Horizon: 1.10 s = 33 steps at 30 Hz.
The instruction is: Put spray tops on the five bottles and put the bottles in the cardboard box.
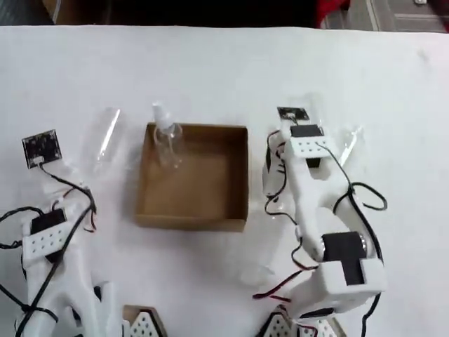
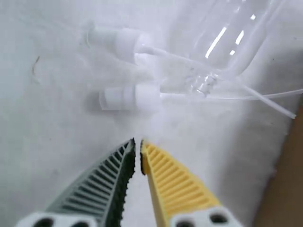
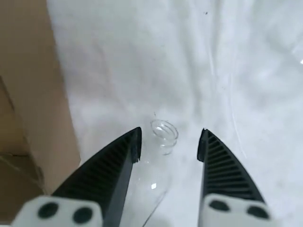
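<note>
One capped bottle (image 1: 168, 138) sits in the cardboard box (image 1: 193, 219) (back corner) in the high view. In the left wrist view, the left gripper (image 2: 138, 152) is pinched together near two spray tops (image 2: 133, 97) and a clear bottle (image 2: 227, 38). In the right wrist view, the right gripper (image 3: 168, 142) is spread apart around what looks like an open bottle neck (image 3: 164, 130), beside the box.

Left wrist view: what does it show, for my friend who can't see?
The left gripper, shut, points at two white spray tops lying on the white table. A clear bottle without a top lies beside them.
</note>
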Available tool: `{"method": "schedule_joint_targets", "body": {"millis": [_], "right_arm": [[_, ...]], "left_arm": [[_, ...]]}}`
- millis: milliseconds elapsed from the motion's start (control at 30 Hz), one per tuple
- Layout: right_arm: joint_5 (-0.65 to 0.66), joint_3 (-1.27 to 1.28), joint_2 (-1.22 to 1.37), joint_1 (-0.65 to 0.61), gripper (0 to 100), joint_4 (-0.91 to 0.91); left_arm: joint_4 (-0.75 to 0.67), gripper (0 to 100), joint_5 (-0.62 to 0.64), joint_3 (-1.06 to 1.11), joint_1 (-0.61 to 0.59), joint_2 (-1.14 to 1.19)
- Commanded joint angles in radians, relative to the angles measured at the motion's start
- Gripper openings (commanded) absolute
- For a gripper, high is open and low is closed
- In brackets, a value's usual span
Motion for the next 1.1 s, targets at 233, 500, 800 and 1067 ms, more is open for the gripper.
{"method": "schedule_joint_targets", "body": {"millis": [233,500,800,1067], "right_arm": [[-0.051,-0.018,0.050,0.001,13.3,-0.022],[-0.051,-0.018,-0.030,0.002,2.3,-0.016],[0.094,-0.114,-0.325,0.002,2.3,0.021],[0.147,-0.232,-0.656,-0.064,2.2,0.005]], "left_arm": [[-0.015,2,-0.008,-0.006,0.013,-0.001],[-0.015,2,-0.008,-0.006,0.013,-0.001],[-0.015,2,-0.008,-0.006,0.013,-0.001],[-0.015,2,-0.008,-0.006,0.013,-0.001]]}}
